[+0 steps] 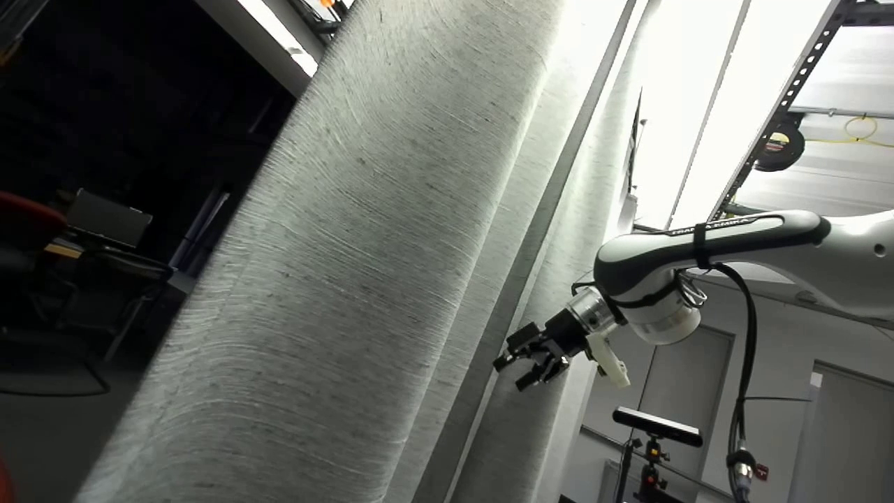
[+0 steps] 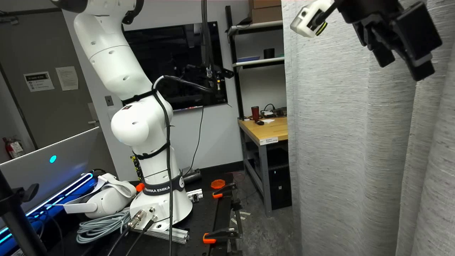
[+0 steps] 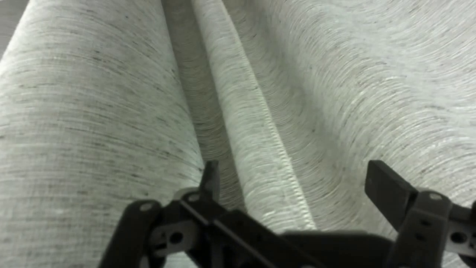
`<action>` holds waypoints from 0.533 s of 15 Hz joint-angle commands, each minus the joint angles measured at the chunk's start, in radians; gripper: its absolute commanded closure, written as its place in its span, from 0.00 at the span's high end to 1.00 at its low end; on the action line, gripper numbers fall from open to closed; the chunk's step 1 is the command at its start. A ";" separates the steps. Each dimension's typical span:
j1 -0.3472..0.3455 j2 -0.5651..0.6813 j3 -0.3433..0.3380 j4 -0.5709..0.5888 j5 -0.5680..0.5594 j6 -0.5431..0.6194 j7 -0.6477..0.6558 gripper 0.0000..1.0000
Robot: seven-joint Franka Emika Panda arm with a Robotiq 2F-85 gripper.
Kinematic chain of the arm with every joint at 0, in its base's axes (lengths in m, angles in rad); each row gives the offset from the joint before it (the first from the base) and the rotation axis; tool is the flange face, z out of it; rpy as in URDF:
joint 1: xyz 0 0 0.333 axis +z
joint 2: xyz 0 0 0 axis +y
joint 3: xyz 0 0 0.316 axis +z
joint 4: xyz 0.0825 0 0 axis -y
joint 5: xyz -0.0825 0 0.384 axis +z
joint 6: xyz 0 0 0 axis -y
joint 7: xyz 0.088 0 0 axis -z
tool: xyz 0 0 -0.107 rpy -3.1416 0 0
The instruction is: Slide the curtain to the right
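Curtain (image 1: 363, 244) hangs in tall folds in front of the arm (image 2: 142, 129), one stitched fold (image 3: 245, 111) facing the arm's end; there the hand (image 3: 293, 167) grips nothing, fingers (image 3: 388, 193) spread wide, presumably to pinch that fold for sliding.

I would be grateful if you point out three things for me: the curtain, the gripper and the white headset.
Curtain (image 1: 370, 251): in an exterior view, on its broad front fold.
Gripper (image 3: 297, 182): in the wrist view, midway between its parted fingertips.
White headset (image 2: 111, 201): in an exterior view, on its body.
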 commanded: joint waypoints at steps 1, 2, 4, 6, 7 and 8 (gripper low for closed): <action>-0.061 0.006 0.059 0.004 0.023 -0.014 -0.015 1.00; -0.062 0.006 0.061 0.004 0.023 -0.015 -0.015 1.00; -0.061 0.007 0.064 0.004 0.022 -0.015 -0.015 1.00; -0.061 0.007 0.064 0.004 0.022 -0.015 -0.015 1.00; -0.061 0.007 0.064 0.004 0.022 -0.015 -0.015 1.00; -0.070 -0.002 0.072 -0.010 0.012 0.005 -0.014 1.00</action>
